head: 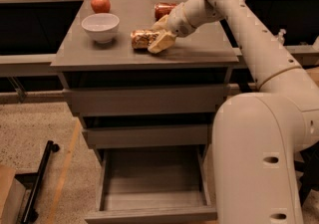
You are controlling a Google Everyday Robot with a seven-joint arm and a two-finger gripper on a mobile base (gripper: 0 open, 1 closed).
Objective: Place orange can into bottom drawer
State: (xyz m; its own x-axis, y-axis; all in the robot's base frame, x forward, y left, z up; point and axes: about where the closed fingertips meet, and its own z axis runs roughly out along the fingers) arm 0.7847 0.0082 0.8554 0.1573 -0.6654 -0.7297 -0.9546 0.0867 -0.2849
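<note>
The orange can [141, 39] lies on its side on the grey cabinet's top [199, 51], just right of the white bowl. My gripper [156, 36] is at the can's right end, closing, with one cream finger [162, 43] in front of the can and the other behind it. I cannot tell whether the fingers touch the can. The bottom drawer [149, 214] is pulled out below, and its inside is bare.
A white bowl [100, 26] and a red apple [100, 3] sit on the left of the top. A solid red-orange can [163, 9] lies behind my gripper. The two upper drawers are pushed in. My arm's body [259, 158] stands right of the open drawer. A black bar [39, 180] lies on the floor at left.
</note>
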